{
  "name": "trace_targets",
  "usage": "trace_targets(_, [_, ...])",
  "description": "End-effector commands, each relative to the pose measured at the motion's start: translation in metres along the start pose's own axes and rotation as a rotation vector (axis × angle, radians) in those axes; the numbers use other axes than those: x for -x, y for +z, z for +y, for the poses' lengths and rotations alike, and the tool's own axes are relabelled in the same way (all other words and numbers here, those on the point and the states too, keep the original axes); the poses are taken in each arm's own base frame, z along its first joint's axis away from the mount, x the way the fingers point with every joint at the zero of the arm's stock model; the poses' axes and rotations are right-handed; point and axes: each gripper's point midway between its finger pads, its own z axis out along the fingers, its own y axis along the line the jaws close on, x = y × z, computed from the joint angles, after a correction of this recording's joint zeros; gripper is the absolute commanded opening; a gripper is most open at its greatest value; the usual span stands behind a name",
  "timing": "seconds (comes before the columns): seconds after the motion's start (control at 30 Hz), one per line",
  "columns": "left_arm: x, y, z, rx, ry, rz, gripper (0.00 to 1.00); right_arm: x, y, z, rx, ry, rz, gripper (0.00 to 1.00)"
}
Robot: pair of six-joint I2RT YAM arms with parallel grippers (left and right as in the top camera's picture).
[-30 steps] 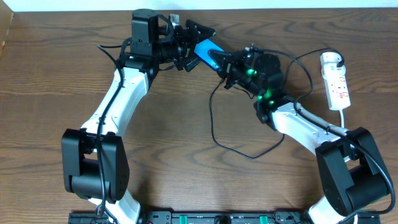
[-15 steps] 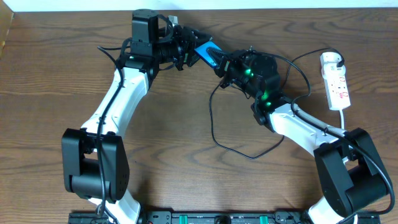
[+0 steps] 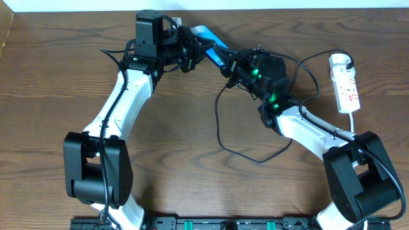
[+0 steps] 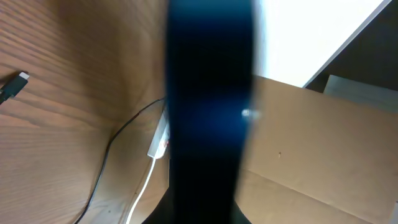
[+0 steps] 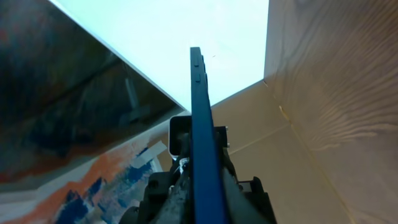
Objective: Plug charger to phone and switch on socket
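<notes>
The phone [image 3: 206, 34], blue and slim, hangs above the table's far edge between both grippers. My left gripper [image 3: 195, 46] is shut on its left end; in the left wrist view the phone [image 4: 208, 93] is a broad dark blue band filling the middle. My right gripper [image 3: 227, 62] grips the other end, and the phone [image 5: 202, 143] rises edge-on from between its fingers [image 5: 245, 193]. The charger cable [image 3: 219, 131] loops loose on the wood, with its small plug [image 4: 15, 85] lying free. The white socket [image 3: 346, 83] lies at the far right with its white lead.
Cardboard panels stand at the table's sides and a pale wall just behind its far edge. The right arm's own black cables [image 3: 307, 70] arc near the socket. Both arm bases [image 3: 96, 172] stand at the front corners.
The left gripper's jaws have shut onto the phone. The phone has shifted slightly toward the back left, with the right gripper following it.
</notes>
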Motion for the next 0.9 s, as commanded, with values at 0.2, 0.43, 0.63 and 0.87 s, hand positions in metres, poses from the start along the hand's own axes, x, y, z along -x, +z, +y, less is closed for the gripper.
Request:
trace_targets(0.2, [0.016, -0.012, -0.003, -0.004, 0.088, -0.050, 0.07, -0.008, 0.001, 0.002, -0.005, -0.083, 0.031, 0.57])
trace_targets(0.43, [0.026, -0.037, 0.006, -0.013, 0.137, -0.010, 0.07, 0.027, -0.014, 0.006, -0.048, -0.447, 0.051, 0.99])
trace_targets(0.63, [0.024, -0.061, 0.002, -0.086, 0.181, 0.080, 0.07, 0.058, -0.038, -0.031, -0.232, -0.657, 0.134, 0.86])
trace_targets(0.87, [0.021, -0.080, -0.002, -0.148, 0.188, 0.144, 0.07, 0.082, -0.065, -0.099, -0.536, -0.704, 0.118, 0.82])
